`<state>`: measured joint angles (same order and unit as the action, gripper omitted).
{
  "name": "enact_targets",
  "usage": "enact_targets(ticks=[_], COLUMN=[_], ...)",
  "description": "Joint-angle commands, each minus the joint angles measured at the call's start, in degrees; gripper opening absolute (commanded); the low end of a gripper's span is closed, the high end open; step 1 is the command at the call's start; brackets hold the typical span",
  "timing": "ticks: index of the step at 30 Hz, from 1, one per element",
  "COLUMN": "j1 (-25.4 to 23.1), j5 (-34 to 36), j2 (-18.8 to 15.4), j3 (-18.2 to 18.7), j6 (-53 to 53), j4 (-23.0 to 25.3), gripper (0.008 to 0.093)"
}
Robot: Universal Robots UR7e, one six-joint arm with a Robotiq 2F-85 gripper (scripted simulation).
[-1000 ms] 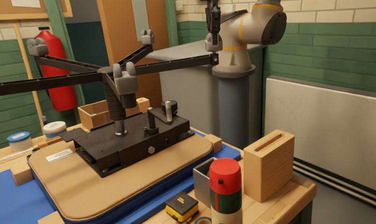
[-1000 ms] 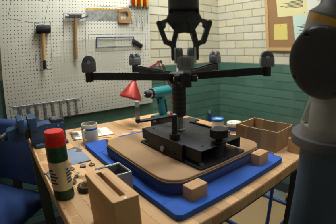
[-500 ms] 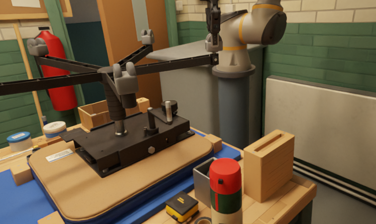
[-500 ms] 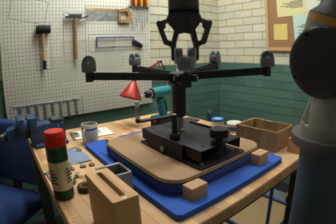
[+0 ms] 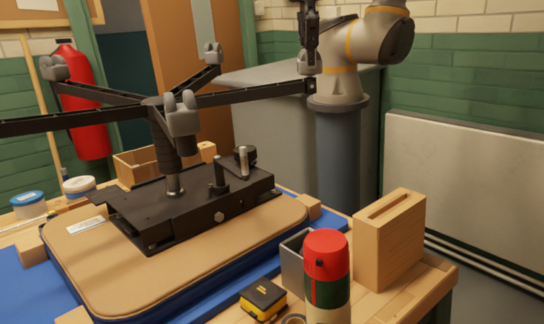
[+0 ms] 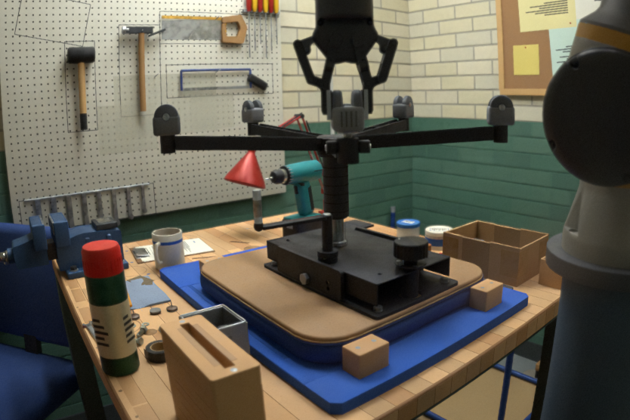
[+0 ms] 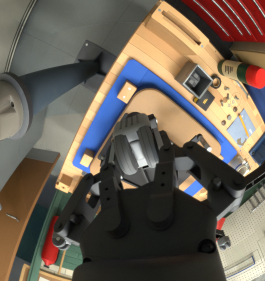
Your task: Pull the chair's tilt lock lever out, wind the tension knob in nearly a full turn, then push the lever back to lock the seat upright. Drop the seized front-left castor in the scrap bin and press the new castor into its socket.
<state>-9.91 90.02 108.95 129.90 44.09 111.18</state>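
Observation:
The new castor (image 7: 193, 80) is partly hidden inside a small grey tray (image 5: 293, 258) at the bench front, seen only by the wrist camera. The chair lies upside down on a blue mat, its five-arm base (image 5: 160, 100) raised on the column. I grip the grey castor (image 5: 309, 64) (image 6: 347, 111) (image 7: 136, 150) at the tip of the arm nearest the robot, my gripper (image 5: 310, 56) (image 6: 347, 100) closed around it from above. The tilt lever (image 6: 285, 224) and the black tension knob (image 5: 244, 154) (image 6: 410, 248) sit on the black seat mechanism (image 5: 185, 201).
An open cardboard box (image 6: 493, 250) (image 5: 144, 163) stands at the back of the bench. A slotted wooden block (image 5: 388, 237), a red-capped spray can (image 5: 326, 274) and a yellow-black tool (image 5: 262, 298) crowd the front corner. The robot's pedestal (image 5: 338, 149) stands beside the bench.

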Motion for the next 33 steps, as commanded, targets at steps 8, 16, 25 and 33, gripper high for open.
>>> enact_targets(ticks=[8, 16, 25, 33], j1=[0.0, 0.0, 0.0, 0.0], j5=[0.0, 0.0, 0.0, 0.0], j2=[-0.1, -0.1, -0.2, -0.5], j3=[0.1, 0.1, 0.2, 0.3], j6=[0.0, 0.0, 0.0, 0.0], j4=[0.0, 0.1, 0.3, 0.7], gripper=[0.0080, 0.0080, 0.0080, 0.0080])
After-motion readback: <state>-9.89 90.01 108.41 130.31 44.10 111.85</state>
